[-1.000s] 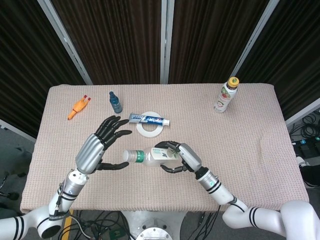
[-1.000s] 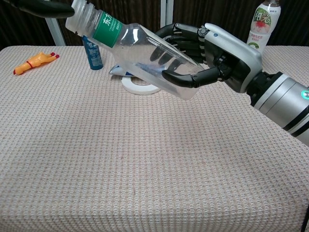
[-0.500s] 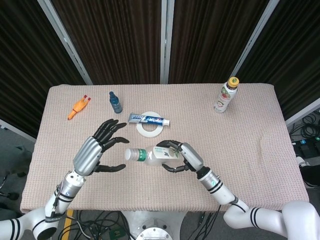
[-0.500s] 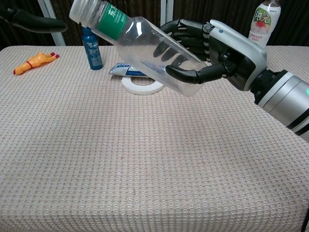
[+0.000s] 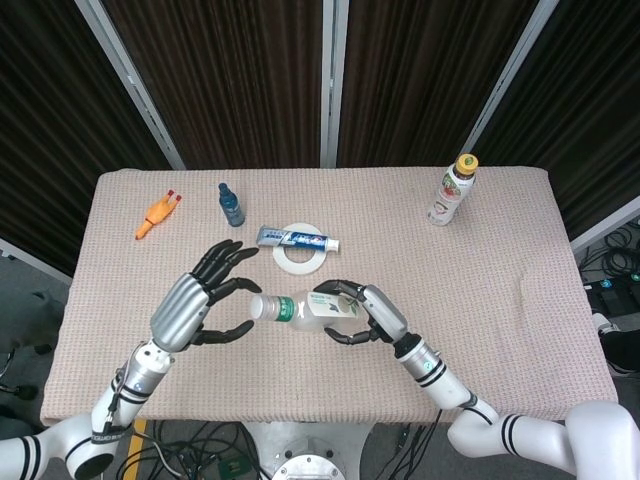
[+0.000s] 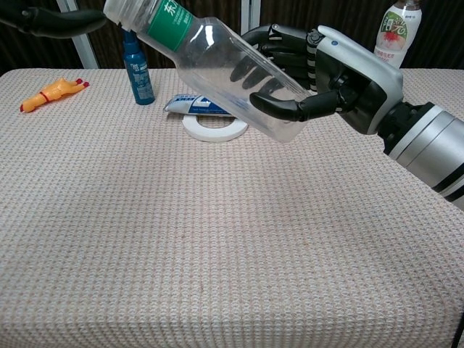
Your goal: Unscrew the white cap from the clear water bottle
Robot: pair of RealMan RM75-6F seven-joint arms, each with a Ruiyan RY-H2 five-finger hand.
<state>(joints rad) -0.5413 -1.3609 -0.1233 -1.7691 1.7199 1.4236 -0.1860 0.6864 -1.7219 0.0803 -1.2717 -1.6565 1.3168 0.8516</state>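
The clear water bottle (image 5: 312,309) with a green label is held above the table, tilted, its white cap (image 5: 260,306) pointing to the robot's left. My right hand (image 5: 362,313) grips the bottle's lower body, fingers wrapped around it; the chest view shows that grip (image 6: 326,76) on the bottle (image 6: 210,61). My left hand (image 5: 200,300) hovers just left of the cap with fingers spread and the thumb below, holding nothing. In the chest view only a dark fingertip of it (image 6: 51,22) shows at the top left, next to the cap (image 6: 119,10).
On the beige cloth table (image 5: 500,300) lie an orange toy chicken (image 5: 157,214), a small blue bottle (image 5: 231,204), a toothpaste tube (image 5: 298,239) and a white ring (image 5: 302,257). A drink bottle with a yellow cap (image 5: 452,190) stands at the back right.
The right hand has raised the bottle slightly, neck higher in the chest view. The left hand drew back a little, then came closer to the cap again.
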